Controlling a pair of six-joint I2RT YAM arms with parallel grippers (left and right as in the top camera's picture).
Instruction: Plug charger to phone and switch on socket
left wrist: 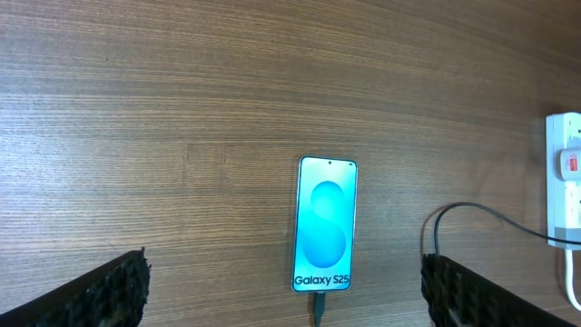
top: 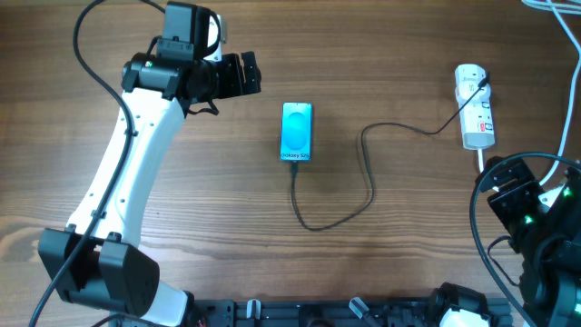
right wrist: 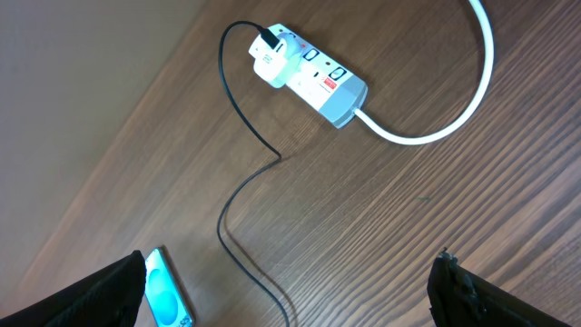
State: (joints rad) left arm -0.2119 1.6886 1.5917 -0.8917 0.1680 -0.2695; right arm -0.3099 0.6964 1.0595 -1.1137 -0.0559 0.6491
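Note:
The phone point(top: 297, 132) lies flat mid-table, cyan screen up, black lettering at its near short edge; it also shows in the left wrist view point(left wrist: 324, 224) and the right wrist view point(right wrist: 166, 295). The thin black charger cable point(top: 363, 173) runs from a white adapter in the socket point(top: 475, 107) in a loop to the phone's near edge, where its plug tip point(left wrist: 320, 307) sits in the phone. The socket also shows in the right wrist view point(right wrist: 313, 77). My left gripper point(top: 243, 74) is open, left of and beyond the phone. My right gripper point(right wrist: 290, 304) is open at the right, near the socket's cord end.
The socket's thick white cord point(right wrist: 454, 109) curves off to the right. Black arm cables point(top: 495, 245) hang around my right arm at the right edge. A dark rail point(top: 345, 313) runs along the table's front edge.

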